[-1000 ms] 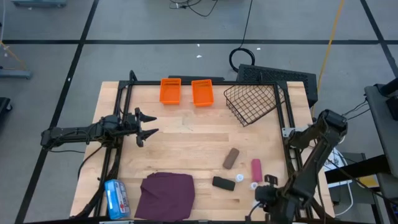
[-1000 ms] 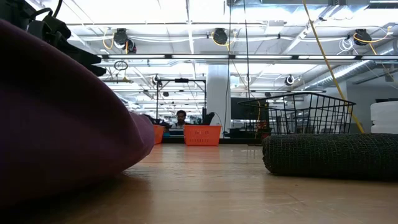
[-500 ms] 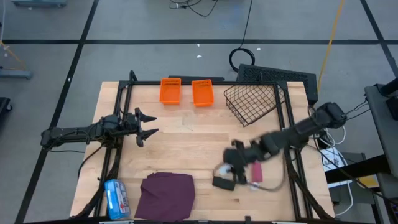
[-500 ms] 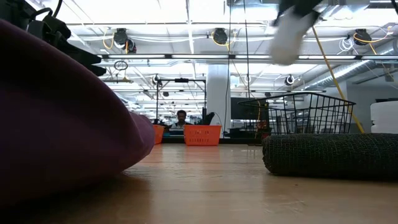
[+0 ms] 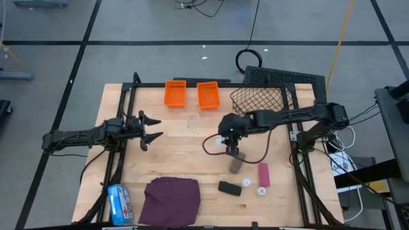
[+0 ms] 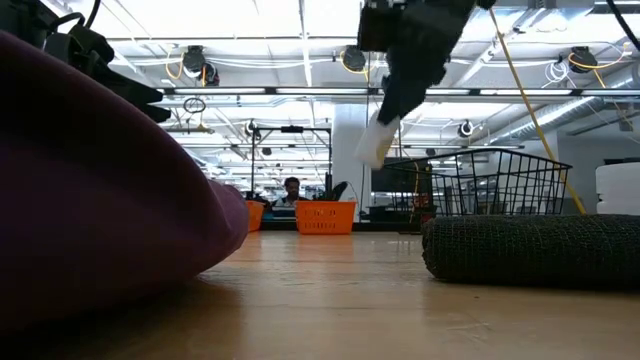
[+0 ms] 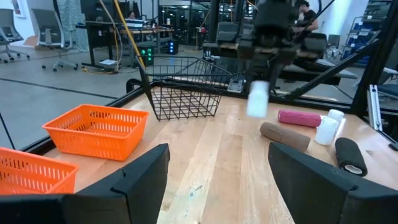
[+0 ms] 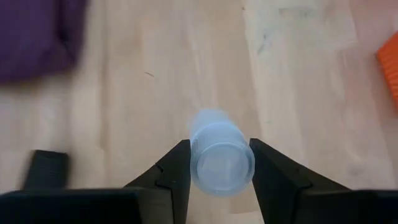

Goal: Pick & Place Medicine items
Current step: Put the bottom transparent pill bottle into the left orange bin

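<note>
My right gripper (image 5: 231, 142) hangs over the middle of the table, shut on a small white bottle (image 8: 221, 162), which also shows in the low view (image 6: 378, 140) and the left wrist view (image 7: 257, 99). Just nearer lie the grey-brown oblong (image 5: 236, 164), the pink tube (image 5: 262, 174), the black oblong (image 5: 229, 188) and two white bottles (image 5: 246, 182) (image 5: 261, 190), all resting on the wood. My left gripper (image 5: 151, 128) waits open near the table's left edge. My right gripper pinches the white bottle by its round body (image 8: 198, 163) between the two fingers (image 8: 176, 174), which point down from above. The bottle is lifted clear of the table and hangs slightly tilted below the fingers (image 6: 400, 85).
A wire basket (image 5: 259, 105) stands at the far right. Two orange bins (image 5: 175, 93) (image 5: 208, 94) sit at the far edge. A purple cloth (image 5: 171, 199) and a blue-and-white packet (image 5: 118, 203) lie at the near left. Bare wood spreads between the two grippers.
My right arm has swung fast from the table's near right corner, past the medicine items, up and toward the far side to the middle of the table. The white bottle has travelled with it and now hangs lower in the low view than half a second ago.
</note>
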`<state>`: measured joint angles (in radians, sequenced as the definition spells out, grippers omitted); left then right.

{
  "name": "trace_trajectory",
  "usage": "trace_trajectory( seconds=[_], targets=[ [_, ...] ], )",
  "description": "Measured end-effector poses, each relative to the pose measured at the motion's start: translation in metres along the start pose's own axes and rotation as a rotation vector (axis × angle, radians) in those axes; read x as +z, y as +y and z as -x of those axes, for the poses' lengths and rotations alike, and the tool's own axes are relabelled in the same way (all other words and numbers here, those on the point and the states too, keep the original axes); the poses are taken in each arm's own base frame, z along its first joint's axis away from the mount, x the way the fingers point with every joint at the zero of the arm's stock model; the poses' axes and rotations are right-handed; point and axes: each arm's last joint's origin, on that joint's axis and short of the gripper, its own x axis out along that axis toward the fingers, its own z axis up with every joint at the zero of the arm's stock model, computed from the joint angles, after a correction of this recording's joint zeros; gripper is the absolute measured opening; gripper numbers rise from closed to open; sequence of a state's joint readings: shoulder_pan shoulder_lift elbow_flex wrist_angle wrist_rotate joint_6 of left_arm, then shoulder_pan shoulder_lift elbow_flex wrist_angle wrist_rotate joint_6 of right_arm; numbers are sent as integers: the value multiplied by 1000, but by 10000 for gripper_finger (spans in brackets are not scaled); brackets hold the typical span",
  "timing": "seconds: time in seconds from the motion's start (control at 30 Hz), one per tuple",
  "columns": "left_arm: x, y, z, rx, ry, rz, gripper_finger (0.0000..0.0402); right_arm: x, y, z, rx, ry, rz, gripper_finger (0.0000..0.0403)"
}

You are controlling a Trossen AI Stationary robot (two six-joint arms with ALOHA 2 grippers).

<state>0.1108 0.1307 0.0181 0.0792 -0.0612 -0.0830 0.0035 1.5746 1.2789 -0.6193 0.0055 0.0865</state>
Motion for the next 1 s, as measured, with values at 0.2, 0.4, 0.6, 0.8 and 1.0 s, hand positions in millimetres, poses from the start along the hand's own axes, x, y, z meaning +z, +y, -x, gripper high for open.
trace_trajectory(
  seconds=[0.2,0.4,0.6,0.8,1.0],
  targets=[
    [0,0,0,0,-5,0,283,-10,-3,-30,-84,146,67,125],
    [1,0,0,0,-6,0,283,-17,-2,-52,-109,229,95,125],
    [5,0,0,-4,-49,20,283,-21,-3,-68,-111,274,105,127],
    [11,-1,1,-11,-111,42,283,-11,4,-74,-88,165,179,128],
    [11,-1,1,-22,-110,89,283,-3,6,-71,-84,123,187,129]
  ],
)
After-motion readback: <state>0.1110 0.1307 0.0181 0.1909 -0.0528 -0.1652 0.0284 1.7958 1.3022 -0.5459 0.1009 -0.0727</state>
